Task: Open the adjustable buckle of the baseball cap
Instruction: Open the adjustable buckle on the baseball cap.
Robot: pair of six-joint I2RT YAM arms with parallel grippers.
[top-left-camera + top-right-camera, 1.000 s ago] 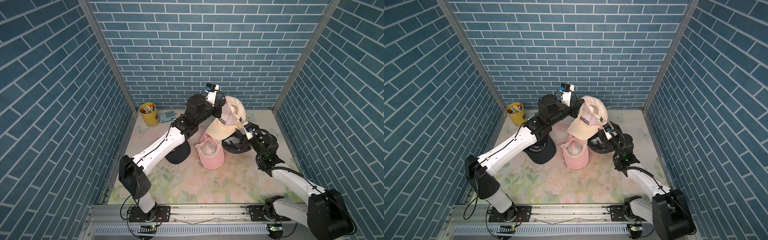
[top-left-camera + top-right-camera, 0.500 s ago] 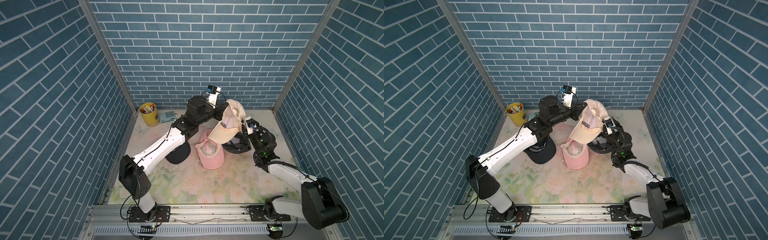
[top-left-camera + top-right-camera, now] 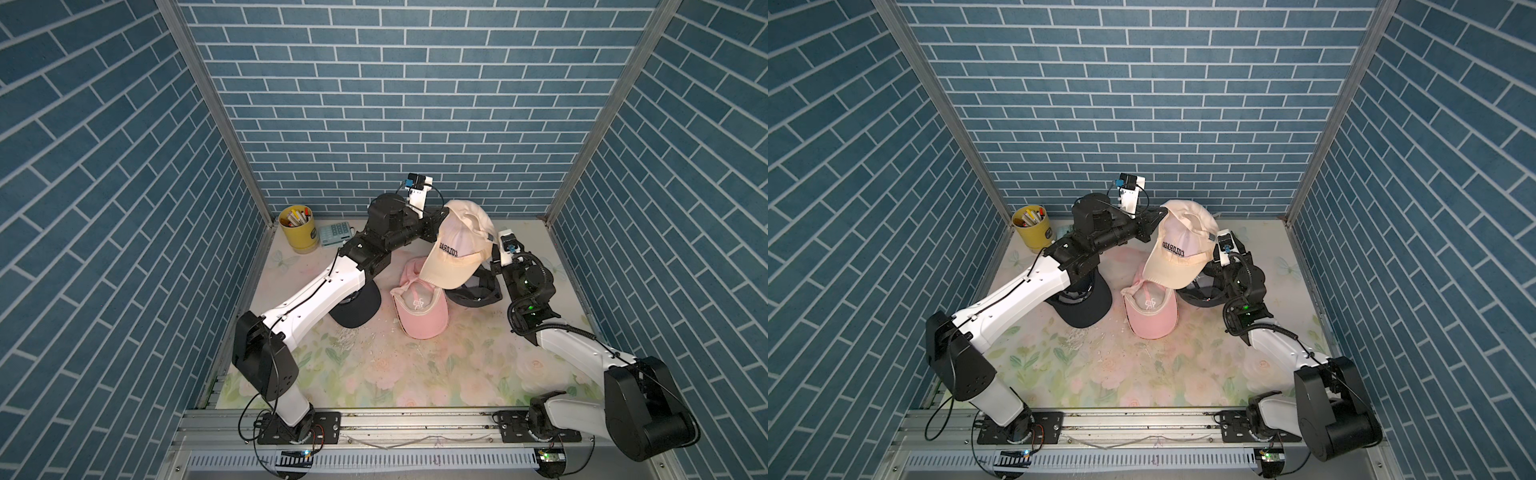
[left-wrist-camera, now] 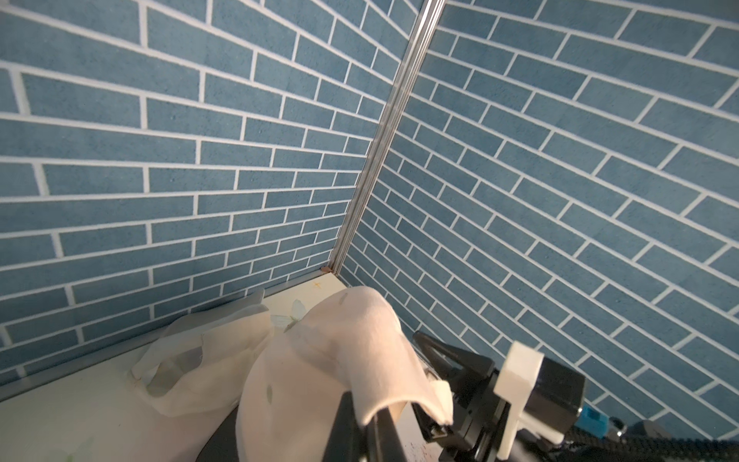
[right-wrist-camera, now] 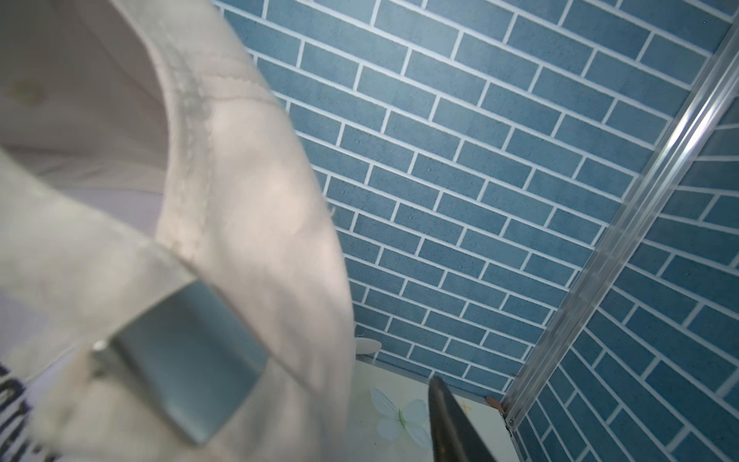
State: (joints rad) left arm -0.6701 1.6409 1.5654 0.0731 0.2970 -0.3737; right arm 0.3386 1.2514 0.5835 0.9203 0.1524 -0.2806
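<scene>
Cream cap (image 3: 456,254) in left hand (image 4: 370,420)

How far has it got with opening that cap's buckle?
Done: the beige cap is held up in the air, pinched in the left fingers. In hand: the right fingers are close beside the metal buckle on the back strap; whether they grip it is unclear. Left: the buckle looks flat and shut, so opening it remains.
</scene>
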